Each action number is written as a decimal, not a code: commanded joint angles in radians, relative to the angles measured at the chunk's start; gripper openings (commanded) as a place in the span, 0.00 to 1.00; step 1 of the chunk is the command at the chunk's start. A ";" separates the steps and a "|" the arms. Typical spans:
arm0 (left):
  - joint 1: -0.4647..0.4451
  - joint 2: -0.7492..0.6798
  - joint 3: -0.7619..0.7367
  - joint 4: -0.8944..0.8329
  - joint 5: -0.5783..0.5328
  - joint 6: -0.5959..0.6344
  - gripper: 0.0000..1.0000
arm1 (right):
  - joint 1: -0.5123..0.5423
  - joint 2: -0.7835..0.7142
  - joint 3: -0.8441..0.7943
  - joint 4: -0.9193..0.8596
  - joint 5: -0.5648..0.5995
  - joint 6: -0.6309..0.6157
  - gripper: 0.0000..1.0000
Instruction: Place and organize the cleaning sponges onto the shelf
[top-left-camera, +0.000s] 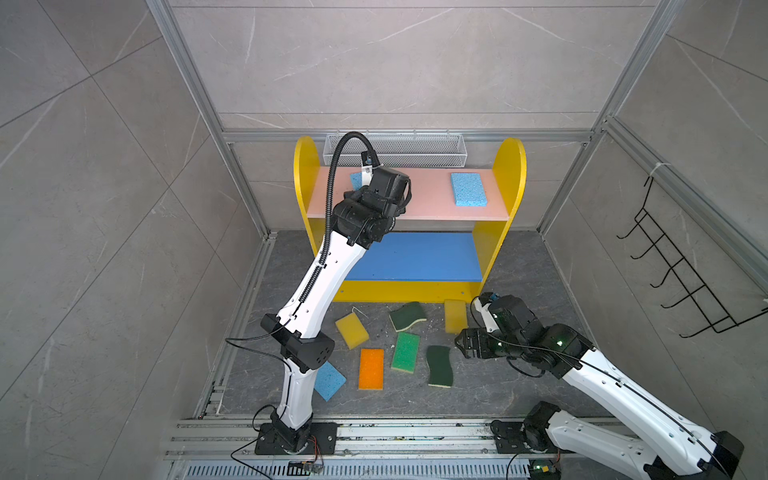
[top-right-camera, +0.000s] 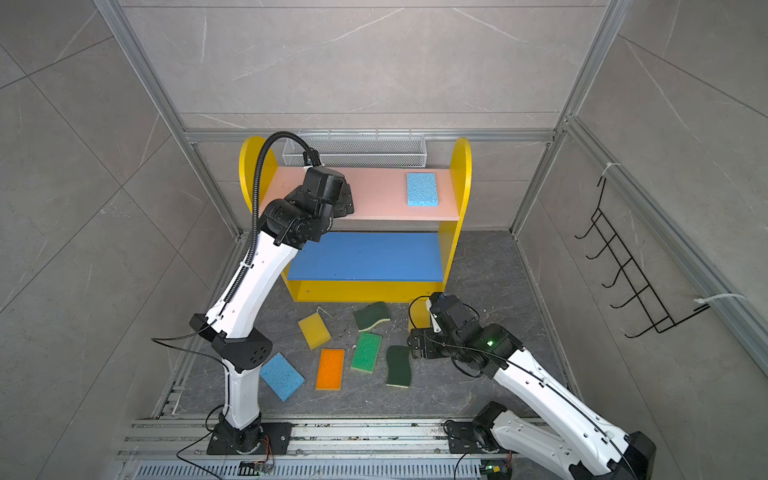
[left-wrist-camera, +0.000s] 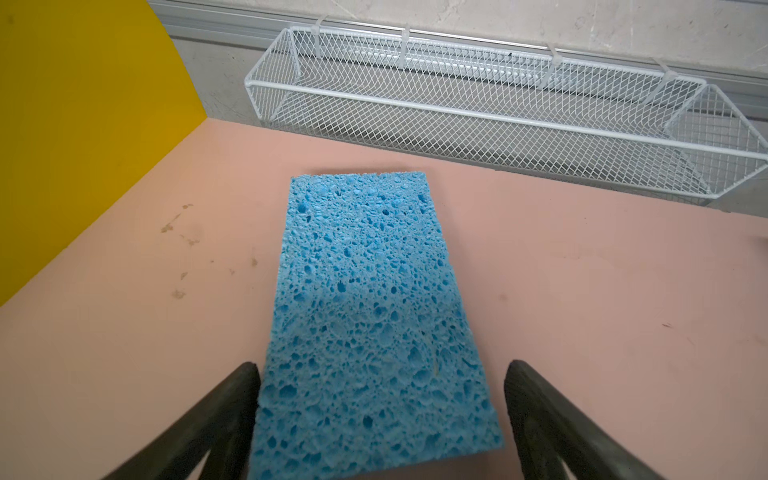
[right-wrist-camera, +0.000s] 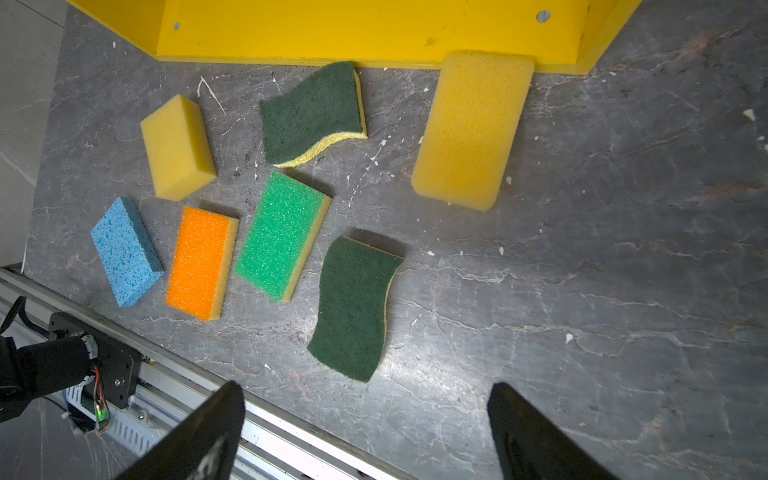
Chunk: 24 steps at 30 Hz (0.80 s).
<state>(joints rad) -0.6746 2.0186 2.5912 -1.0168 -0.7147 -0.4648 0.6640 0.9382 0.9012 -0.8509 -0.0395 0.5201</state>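
Standing against the back wall, the shelf (top-left-camera: 510, 166) shows its pink upper board (top-left-camera: 428, 199) and blue middle board (top-left-camera: 415, 257) in both top views, with a white mesh basket (top-left-camera: 399, 149) behind it. The left gripper (left-wrist-camera: 380, 365) reaches over the left end of the pink board with its jaws apart. A light blue sponge (left-wrist-camera: 370, 316) lies flat on the board between them, one finger just beside its edge and the other clear of it. The right gripper (right-wrist-camera: 365, 388) hangs low over the dark floor (right-wrist-camera: 582, 291) near the shelf's right front corner, jaws spread wide around nothing. A second blue sponge (top-left-camera: 468, 189) lies flat on the right part of the pink board. Seven more lie on the floor before the shelf: a rounded yellow sponge (top-left-camera: 455, 316) touching the shelf's base, a yellow block (top-left-camera: 351, 330), a far wavy dark-green sponge (top-left-camera: 408, 316), a near wavy dark-green sponge (top-left-camera: 439, 365), a bright green sponge (top-left-camera: 405, 352), an orange sponge (top-left-camera: 371, 369), and a third blue sponge (top-left-camera: 330, 380) partly hidden by the left arm.
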 joint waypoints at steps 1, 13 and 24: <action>0.008 0.041 -0.042 -0.162 0.024 -0.053 0.91 | 0.008 -0.010 -0.010 -0.024 0.020 -0.023 0.93; 0.054 -0.036 -0.170 -0.145 0.106 0.033 0.77 | 0.008 0.005 -0.013 -0.016 0.016 -0.011 0.93; 0.107 -0.114 -0.276 -0.106 0.147 0.088 0.74 | 0.007 0.012 -0.011 -0.018 0.015 0.008 0.93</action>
<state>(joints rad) -0.5964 1.8832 2.3760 -0.9298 -0.6399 -0.3790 0.6659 0.9417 0.9009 -0.8536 -0.0368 0.5213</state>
